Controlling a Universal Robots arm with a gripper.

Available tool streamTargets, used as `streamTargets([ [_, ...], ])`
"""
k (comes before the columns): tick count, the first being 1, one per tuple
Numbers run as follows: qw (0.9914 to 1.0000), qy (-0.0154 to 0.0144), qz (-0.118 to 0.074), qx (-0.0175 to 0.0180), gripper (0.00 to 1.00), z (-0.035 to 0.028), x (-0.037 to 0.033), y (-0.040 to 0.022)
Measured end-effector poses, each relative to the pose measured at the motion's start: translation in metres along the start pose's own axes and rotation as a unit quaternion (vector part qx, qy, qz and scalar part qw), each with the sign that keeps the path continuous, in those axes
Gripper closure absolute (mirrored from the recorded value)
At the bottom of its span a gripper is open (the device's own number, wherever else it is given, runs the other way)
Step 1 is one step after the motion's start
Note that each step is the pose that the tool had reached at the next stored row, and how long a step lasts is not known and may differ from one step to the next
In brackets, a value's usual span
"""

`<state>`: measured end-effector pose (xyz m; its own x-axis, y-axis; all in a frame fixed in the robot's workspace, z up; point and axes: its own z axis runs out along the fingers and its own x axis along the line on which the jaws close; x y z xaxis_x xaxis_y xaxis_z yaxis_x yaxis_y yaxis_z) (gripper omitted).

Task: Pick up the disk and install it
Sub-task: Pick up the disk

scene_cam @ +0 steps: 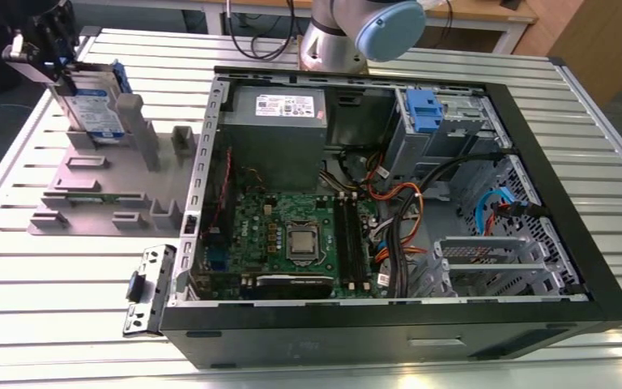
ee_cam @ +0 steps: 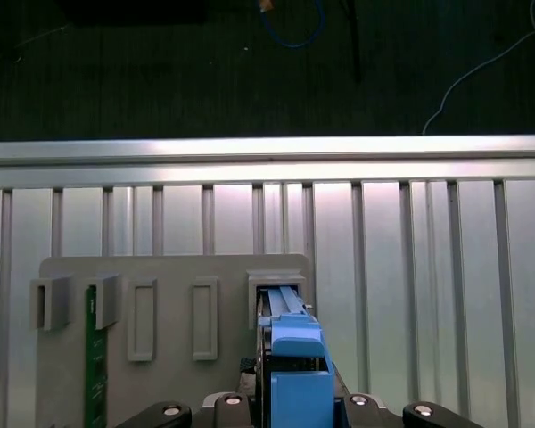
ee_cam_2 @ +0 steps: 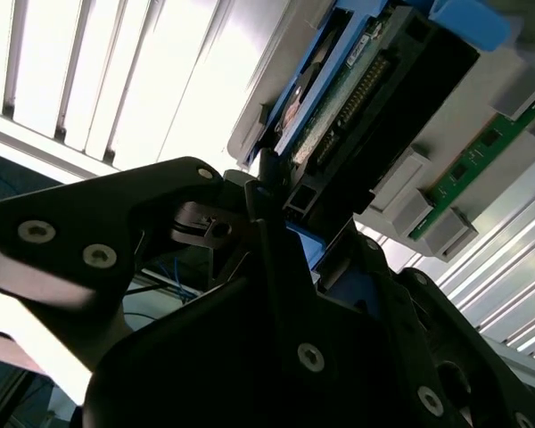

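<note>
The disk (scene_cam: 93, 109), a silver-grey drive with a white-and-blue label in a blue caddy, stands upright on edge at the far end of the grey holder (scene_cam: 84, 186), at the exterior view's left. My gripper (scene_cam: 61, 73) is shut on its upper end. In the first wrist view the disk's blue caddy (ee_cam: 294, 352) runs from between my fingers down into a slot of the holder (ee_cam: 174, 267). In the second wrist view a dark finger (ee_cam_2: 269, 192) lies against the disk's edge (ee_cam_2: 357, 98) with its connector.
An open computer case (scene_cam: 527, 162) lies to the exterior view's right of the holder, with a grey power supply (scene_cam: 279, 105), a motherboard (scene_cam: 300, 235) and another blue caddy (scene_cam: 423, 109) in its bay. A green board (ee_cam: 94, 357) sits in the holder. The arm's base (scene_cam: 338, 36) stands behind the case.
</note>
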<state>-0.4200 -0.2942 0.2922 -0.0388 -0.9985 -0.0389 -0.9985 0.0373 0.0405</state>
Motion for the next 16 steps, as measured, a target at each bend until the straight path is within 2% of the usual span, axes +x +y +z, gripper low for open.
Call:
streamTargets([
  [16,1.00000,0.0000,0.000,0.0000,0.64,-0.0073,-0.0005,0.0003],
])
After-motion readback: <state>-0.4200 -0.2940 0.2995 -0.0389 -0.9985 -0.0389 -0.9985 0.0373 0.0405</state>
